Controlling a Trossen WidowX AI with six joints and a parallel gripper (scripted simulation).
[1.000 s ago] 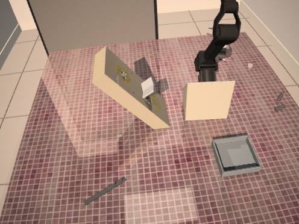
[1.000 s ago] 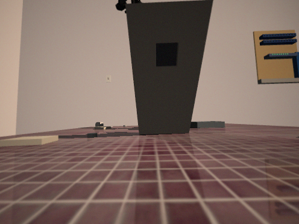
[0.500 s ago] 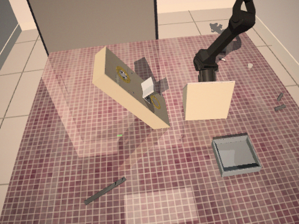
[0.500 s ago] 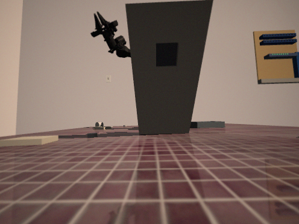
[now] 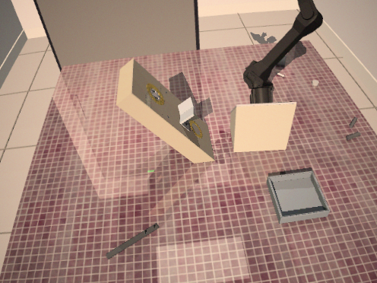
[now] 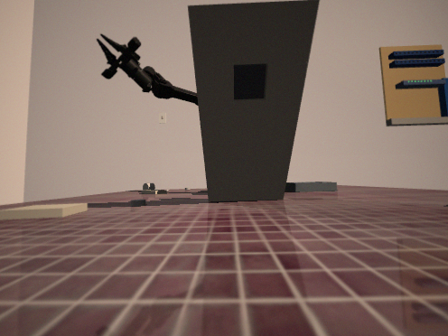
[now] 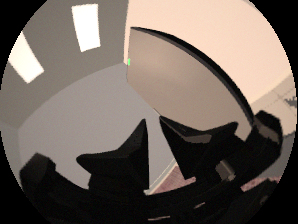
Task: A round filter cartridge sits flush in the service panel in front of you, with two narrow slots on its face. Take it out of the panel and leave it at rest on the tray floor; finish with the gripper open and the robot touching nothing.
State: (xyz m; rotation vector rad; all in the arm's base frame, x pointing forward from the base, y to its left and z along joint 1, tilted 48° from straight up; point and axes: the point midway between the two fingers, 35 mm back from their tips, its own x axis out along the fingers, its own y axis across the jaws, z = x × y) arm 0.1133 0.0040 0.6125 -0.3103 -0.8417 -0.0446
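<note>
The service panel point(image 5: 159, 125) point(image 6: 244, 144) is a tilted slab; the exterior view shows its dark back. On its face in the top view, a small grey round part point(image 5: 155, 94) inside a gold ring looks like the cartridge; its slots are too small to make out. The grey tray point(image 5: 304, 218) stands to the right, with nothing on its floor. My gripper point(image 6: 98, 36) point(image 7: 152, 120) is raised high, far from panel and tray, outside the top view. Its fingers are slightly apart, with nothing between them.
A white flap point(image 5: 186, 109) and a second gold ring point(image 5: 196, 129) are on the panel's lower part. A beige block point(image 5: 262, 129) stands before the arm's base. A dark bar point(image 5: 133, 241) lies in front; small dark pieces point(image 5: 353, 135) and a white cylinder point(image 5: 315, 83) lie right.
</note>
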